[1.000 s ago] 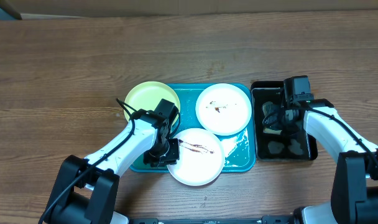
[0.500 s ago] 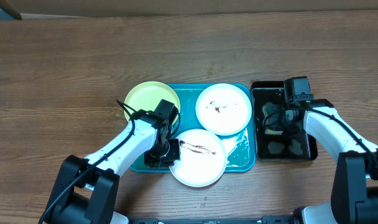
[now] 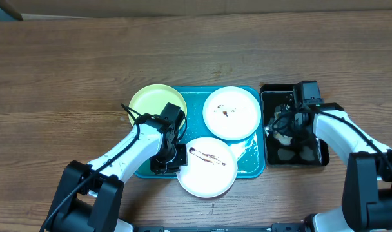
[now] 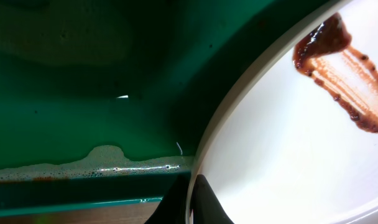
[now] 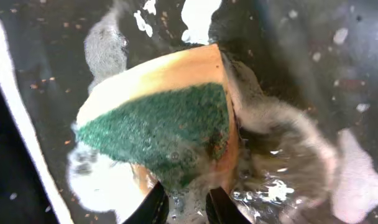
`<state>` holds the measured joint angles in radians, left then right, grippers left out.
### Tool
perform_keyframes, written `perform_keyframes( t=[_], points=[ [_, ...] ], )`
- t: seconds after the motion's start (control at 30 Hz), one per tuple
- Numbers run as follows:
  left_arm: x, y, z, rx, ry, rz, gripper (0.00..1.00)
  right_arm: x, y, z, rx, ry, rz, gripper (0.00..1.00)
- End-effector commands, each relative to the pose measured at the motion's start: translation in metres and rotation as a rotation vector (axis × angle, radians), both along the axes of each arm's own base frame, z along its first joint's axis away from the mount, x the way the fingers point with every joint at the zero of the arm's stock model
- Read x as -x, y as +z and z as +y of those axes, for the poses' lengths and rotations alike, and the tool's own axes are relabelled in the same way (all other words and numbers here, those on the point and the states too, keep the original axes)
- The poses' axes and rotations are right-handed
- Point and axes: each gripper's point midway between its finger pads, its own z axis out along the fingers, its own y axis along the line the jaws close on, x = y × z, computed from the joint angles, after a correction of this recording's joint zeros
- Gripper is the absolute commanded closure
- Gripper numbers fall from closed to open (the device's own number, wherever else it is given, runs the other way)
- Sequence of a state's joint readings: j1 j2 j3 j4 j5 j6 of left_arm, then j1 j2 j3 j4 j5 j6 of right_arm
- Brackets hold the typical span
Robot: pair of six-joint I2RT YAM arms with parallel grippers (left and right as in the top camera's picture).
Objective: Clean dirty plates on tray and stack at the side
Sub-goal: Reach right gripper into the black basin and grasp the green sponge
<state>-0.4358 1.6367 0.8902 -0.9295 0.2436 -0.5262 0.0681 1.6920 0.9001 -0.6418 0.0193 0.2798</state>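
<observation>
The teal tray (image 3: 193,102) holds three plates. A pale yellow-green plate (image 3: 154,103) lies at its left end. A white plate (image 3: 231,113) with small brown smears lies at the back right. A second white plate (image 3: 207,166) with a brown sauce streak (image 4: 341,68) overhangs the tray's front rim. My left gripper (image 3: 171,156) is shut on that plate's left rim (image 4: 192,193). My right gripper (image 3: 285,122) is in the black tub (image 3: 324,145), closing on a soapy yellow-and-green sponge (image 5: 167,118).
The black tub holds dark soapy water and foam (image 5: 357,180), right of the tray. Foam lies on the tray floor near its right front corner (image 3: 251,151) and along its front rim (image 4: 102,163). Wooden table (image 3: 67,71) surrounds everything.
The streaked white plate has slid slightly toward the front right, in my left gripper. The right gripper has shifted a little toward the front in the tub with the sponge.
</observation>
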Motion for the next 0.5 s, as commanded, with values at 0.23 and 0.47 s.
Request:
perform_keyframes(
  t=[0.23, 0.47],
  points=[
    [0.000, 0.000, 0.002, -0.009, 0.015, -0.001, 0.95, 0.026, -0.030, 0.004, -0.028, -0.078, 0.144, 0.96],
    [-0.001, 0.000, 0.003, -0.011, 0.014, -0.006, 0.96, 0.016, -0.001, 0.032, -0.170, 0.047, 0.125, 0.96]
  ],
)
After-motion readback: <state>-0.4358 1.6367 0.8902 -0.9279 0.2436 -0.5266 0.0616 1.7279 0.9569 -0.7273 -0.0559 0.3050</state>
